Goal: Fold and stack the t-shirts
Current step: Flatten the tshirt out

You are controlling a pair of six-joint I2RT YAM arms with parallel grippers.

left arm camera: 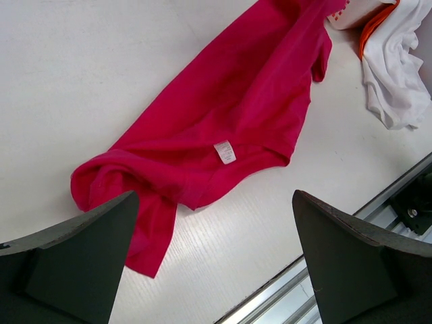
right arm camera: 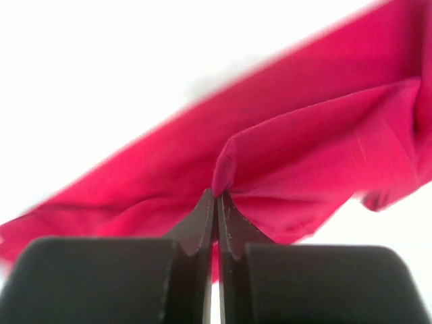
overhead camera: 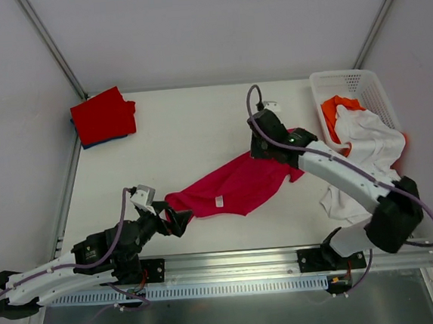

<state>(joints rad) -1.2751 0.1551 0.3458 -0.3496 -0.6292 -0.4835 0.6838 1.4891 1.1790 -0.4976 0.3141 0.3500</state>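
- Right arm: base at the near edge, elbow out to the right, forearm reaching diagonally back toward table (overhead camera: 191, 134) centre, wrist angled down.
- Right gripper (right arm camera: 217, 202): jaws fully together, pinching a small raised fold of the crimson-pink t-shirt (overhead camera: 238, 187) nearer its middle.
- Left arm: lying low along the near-left edge, wrist pointed toward the shirt's near-left end.
- Left gripper (left arm camera: 214, 196): jaws spread wide, holding nothing. The fingers (left arm camera: 88, 256) sit either side of the shirt's bunched near end; can't tell whether they touch the cloth.
- Shirt location: mid-table.
- Long axis: diagonal, near-left to far-right in the top view.
- Look: crumpled and unfolded, drawn into a long band, near-left end rolled under. Small white neck tag (left arm camera: 225, 152) faces up near the near edge.
- Red t-shirt (overhead camera: 102, 115): folded flat at the far-left corner, on a blue t-shirt (overhead camera: 94, 145) showing only an edge.
- White t-shirt (overhead camera: 366, 141): spilling out of the white lattice basket (overhead camera: 365, 81) at the right, down onto the table.
- Orange t-shirt (overhead camera: 337, 110): inside the basket, partly under the white one.
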